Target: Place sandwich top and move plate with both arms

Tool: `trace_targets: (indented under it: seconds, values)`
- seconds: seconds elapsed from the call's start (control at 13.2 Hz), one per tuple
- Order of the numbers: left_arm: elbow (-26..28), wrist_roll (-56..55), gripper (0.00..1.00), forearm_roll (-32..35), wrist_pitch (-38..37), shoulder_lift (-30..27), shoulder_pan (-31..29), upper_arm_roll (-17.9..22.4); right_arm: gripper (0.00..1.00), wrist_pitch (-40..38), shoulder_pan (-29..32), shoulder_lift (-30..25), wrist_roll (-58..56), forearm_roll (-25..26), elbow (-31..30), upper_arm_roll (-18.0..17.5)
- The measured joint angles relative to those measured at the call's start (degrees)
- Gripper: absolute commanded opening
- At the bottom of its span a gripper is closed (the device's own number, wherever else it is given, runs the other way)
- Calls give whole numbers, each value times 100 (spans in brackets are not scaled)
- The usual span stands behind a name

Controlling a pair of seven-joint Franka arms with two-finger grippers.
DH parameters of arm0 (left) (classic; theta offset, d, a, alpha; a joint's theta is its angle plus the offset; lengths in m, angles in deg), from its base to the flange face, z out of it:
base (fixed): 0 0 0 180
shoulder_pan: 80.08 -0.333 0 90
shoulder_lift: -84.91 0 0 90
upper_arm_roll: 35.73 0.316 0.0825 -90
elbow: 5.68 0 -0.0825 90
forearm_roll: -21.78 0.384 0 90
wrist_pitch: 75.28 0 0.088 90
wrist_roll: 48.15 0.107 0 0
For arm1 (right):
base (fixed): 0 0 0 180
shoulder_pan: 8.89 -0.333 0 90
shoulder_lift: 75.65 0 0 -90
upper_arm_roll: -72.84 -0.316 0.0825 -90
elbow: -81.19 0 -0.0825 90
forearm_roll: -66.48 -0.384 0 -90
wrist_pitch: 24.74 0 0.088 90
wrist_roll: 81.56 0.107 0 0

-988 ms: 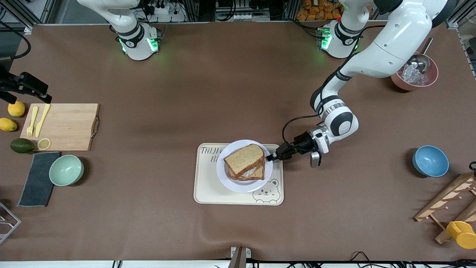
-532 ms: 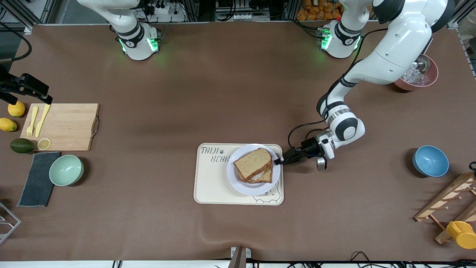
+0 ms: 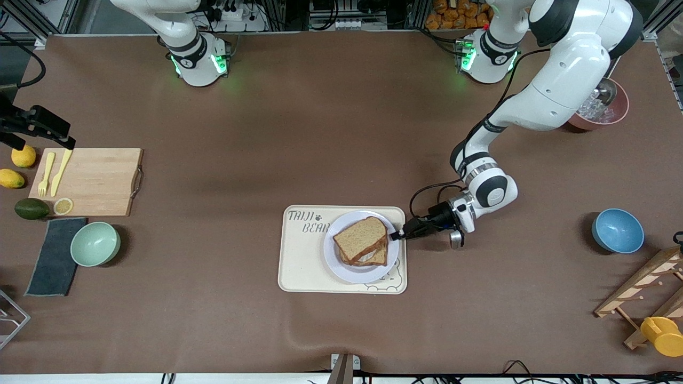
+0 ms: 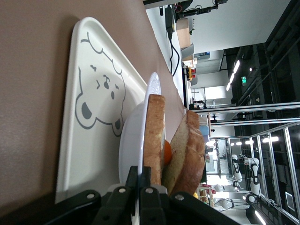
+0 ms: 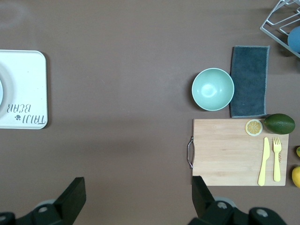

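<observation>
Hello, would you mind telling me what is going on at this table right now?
The left gripper is shut on the rim of the plate, which sits on the cream tray with the sandwich on it; the sandwich top already lies over the lower slice. The right gripper is open and waits up in the air over the bare table between the tray and the cutting board.

High front camera, two wrist cameras

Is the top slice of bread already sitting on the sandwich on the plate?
Yes, the sandwich top lies on the lower slice on the plate.
</observation>
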Motion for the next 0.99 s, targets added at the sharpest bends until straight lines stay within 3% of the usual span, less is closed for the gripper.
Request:
trace_targets:
  seconds: [0.08, 0.23, 0.3, 0.99]
  values:
    - [-19, 0, 14, 0, -1, 33, -1, 8, 100, 0, 0, 2, 0, 0, 0, 0]
    - [-50, -18, 86, 1, 7, 54, -1, 18, 100, -1, 0, 17, 0, 0, 0, 0]
    - [-69, -121, 100, 57, 64, 54, -2, 34, 100, -2, 0, 29, 1, 0, 0, 2]
    - [-185, -1178, 100, 701, 376, -121, 47, 27, 100, -2, 5, 45, 3, 0, 0, 7]
